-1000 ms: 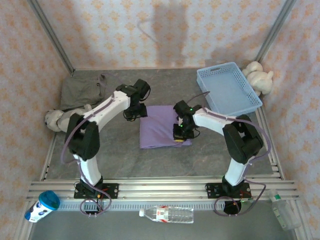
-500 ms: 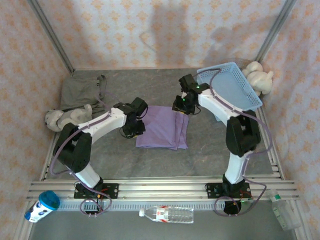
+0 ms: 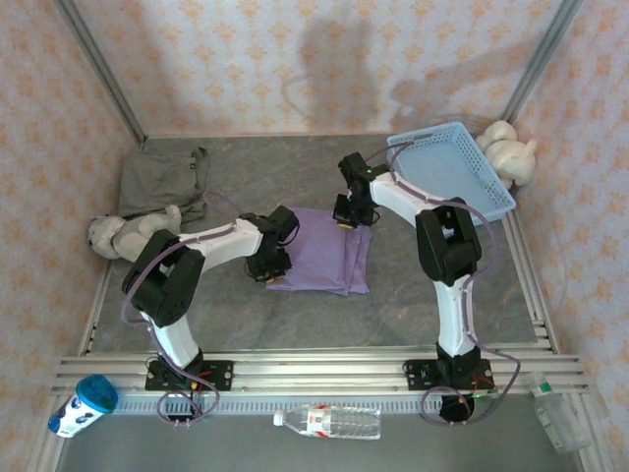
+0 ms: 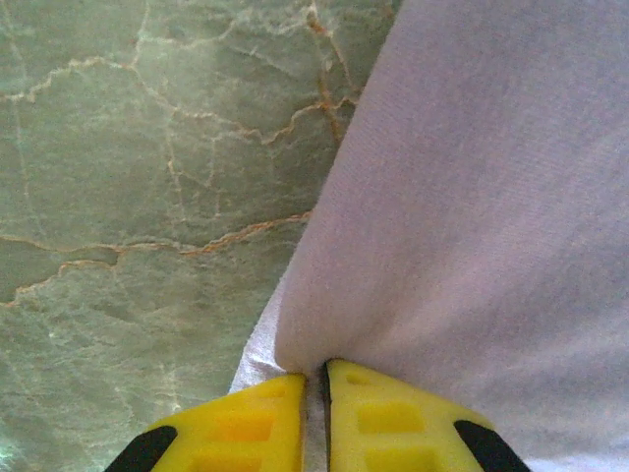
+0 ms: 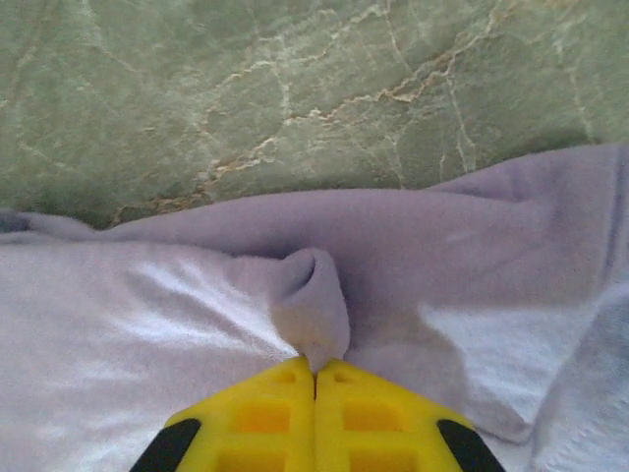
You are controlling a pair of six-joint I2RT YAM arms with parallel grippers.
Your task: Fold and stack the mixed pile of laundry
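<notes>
The left gripper and right gripper, newly moved to the shirt mid-table, now pinch shut on its left edge and a pucker at its far edge, likely readying another fold, while the grey garment waits far left.

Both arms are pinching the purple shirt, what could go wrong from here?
1. The left fingers and right fingers each pinch just a small nip at an edge of the folded lavender T-shirt. It may slip out on lifting, or only the top layer may come up and undo the fold.
2. The right arm reaches past the near corner of the light blue basket. A wide swing could knock it.
</notes>
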